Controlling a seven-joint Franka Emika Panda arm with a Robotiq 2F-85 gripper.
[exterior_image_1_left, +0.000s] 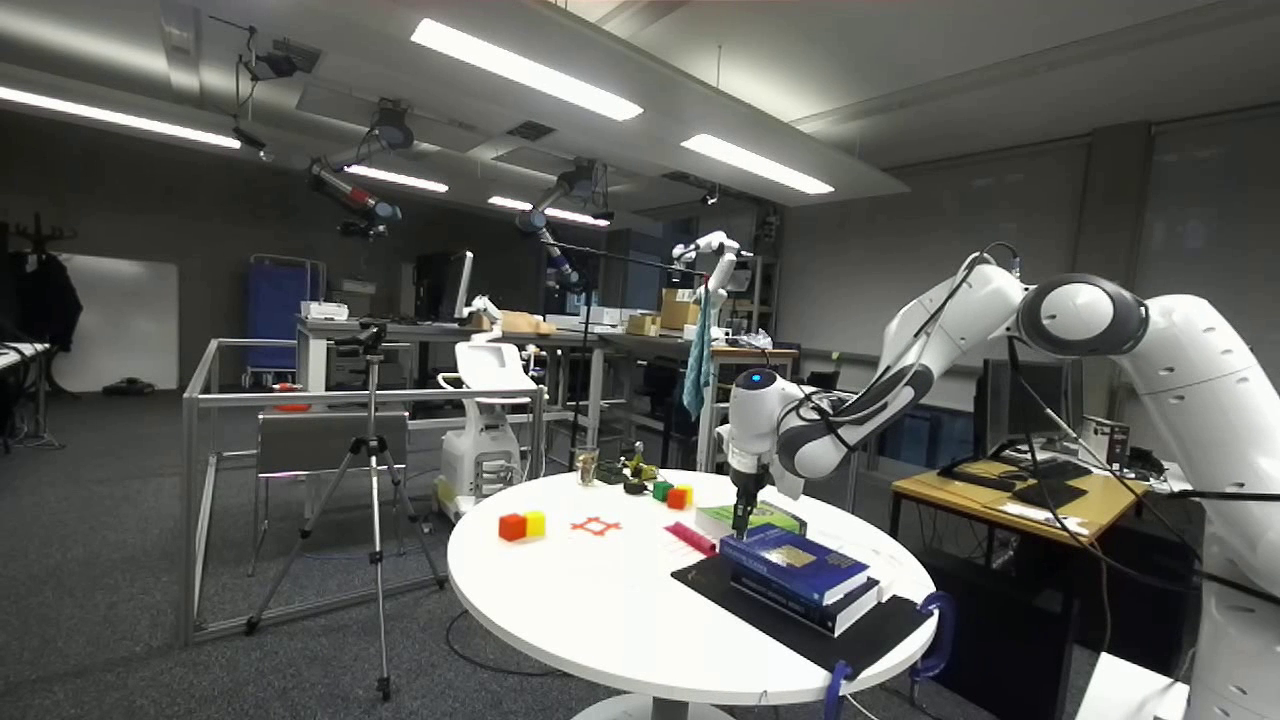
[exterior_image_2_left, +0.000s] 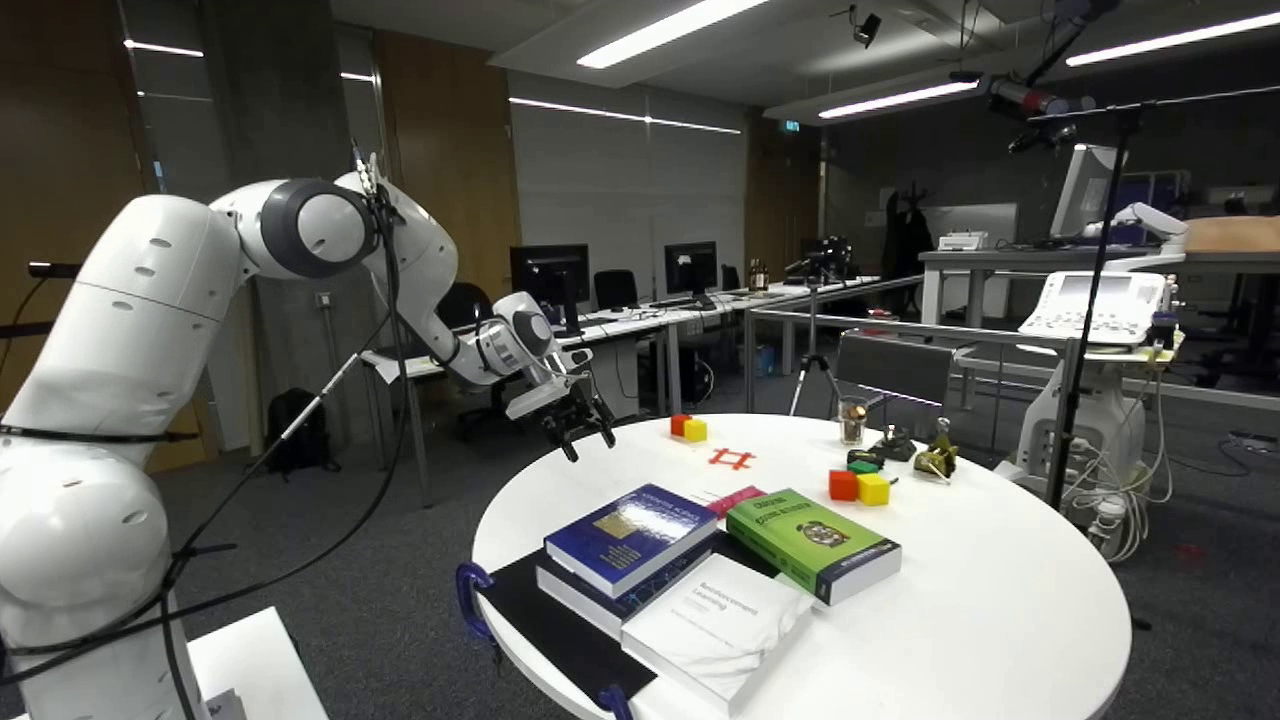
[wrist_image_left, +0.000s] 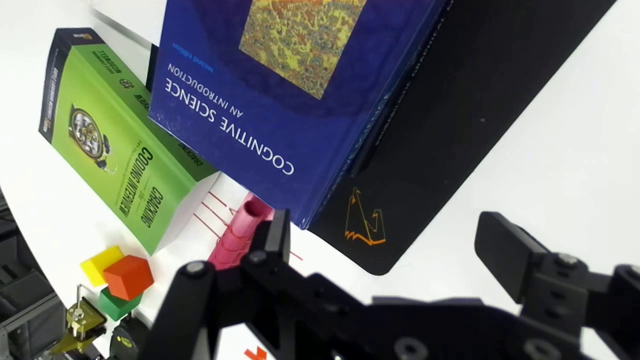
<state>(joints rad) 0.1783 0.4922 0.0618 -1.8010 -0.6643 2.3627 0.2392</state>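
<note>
White tbl (exterior_image_2_left: 1000, 590): tool (wrist_image_left: 386, 242), jaws apart, nr blue bk (exterior_image_2_left: 632, 537); hgt unclear.

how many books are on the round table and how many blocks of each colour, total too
Books: 4
Red blocks: 2
Yellow blocks: 2
Green block: 1
Total: 9

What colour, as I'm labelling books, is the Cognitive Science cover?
The Cognitive Science cover is mostly deep blue, clearest in the wrist view.
</note>
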